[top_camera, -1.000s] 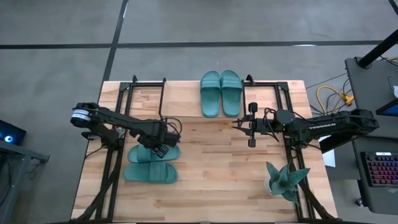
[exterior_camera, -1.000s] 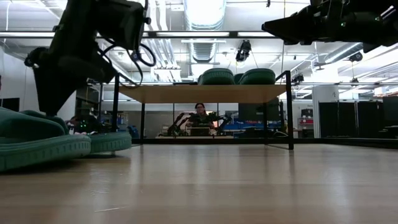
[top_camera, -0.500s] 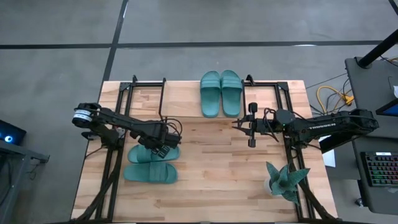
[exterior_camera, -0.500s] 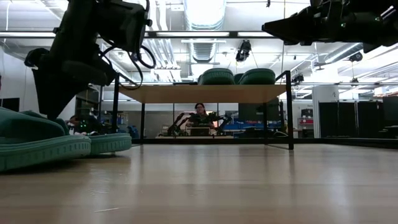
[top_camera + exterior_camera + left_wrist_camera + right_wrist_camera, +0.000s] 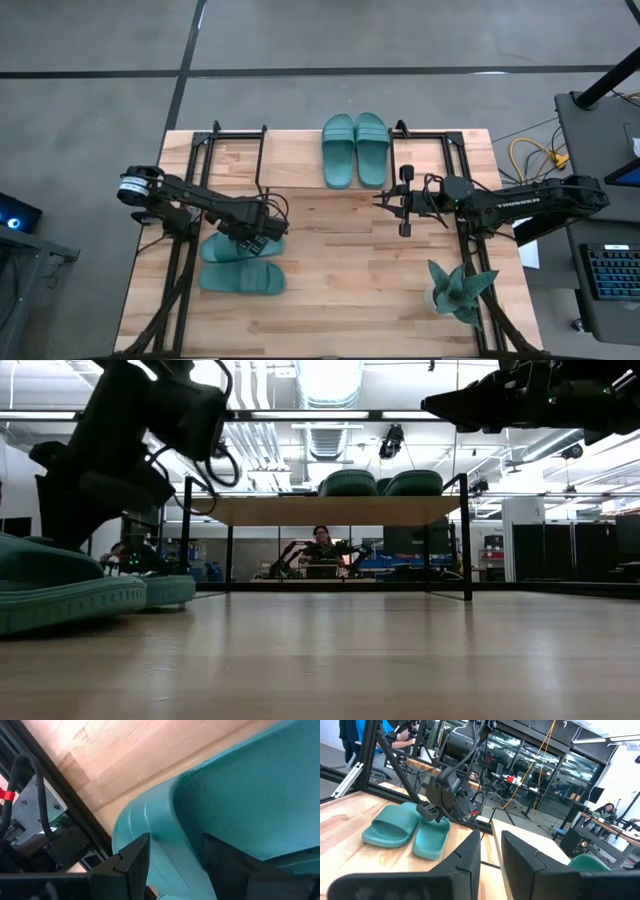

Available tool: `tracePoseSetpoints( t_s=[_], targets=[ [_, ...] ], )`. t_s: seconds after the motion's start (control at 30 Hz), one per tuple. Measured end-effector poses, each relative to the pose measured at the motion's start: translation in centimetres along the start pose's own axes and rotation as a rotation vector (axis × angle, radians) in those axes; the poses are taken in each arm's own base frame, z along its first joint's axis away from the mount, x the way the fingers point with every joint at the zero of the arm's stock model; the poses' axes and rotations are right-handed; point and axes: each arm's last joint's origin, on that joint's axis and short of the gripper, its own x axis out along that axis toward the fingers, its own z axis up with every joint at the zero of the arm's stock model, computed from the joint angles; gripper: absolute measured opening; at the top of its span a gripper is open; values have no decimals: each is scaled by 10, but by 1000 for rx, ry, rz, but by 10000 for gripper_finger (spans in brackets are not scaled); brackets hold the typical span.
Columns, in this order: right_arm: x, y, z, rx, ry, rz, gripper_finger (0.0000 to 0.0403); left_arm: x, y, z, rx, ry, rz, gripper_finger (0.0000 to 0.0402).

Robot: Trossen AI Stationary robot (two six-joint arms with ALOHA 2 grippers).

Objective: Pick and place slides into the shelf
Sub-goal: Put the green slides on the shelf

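The left gripper (image 5: 262, 236) comes down lower than before onto the slide (image 5: 243, 247) nearer the shelf, its open fingers (image 5: 131, 863) now astride the slide's edge.

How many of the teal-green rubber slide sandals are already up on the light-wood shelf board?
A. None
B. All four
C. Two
C: two teal-green rubber slide sandals sit side by side on the light-wood shelf board; the other pair lies on the wooden tabletop.
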Motion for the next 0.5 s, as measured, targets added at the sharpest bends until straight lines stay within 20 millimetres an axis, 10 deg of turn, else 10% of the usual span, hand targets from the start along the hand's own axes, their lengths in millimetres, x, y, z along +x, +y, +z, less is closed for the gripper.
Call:
tracePoseSetpoints(
  t_s=[0.5],
  targets=[
    [0,0,0,3,0,0,72,0,0,-5,212,76,-45,8]
  ],
)
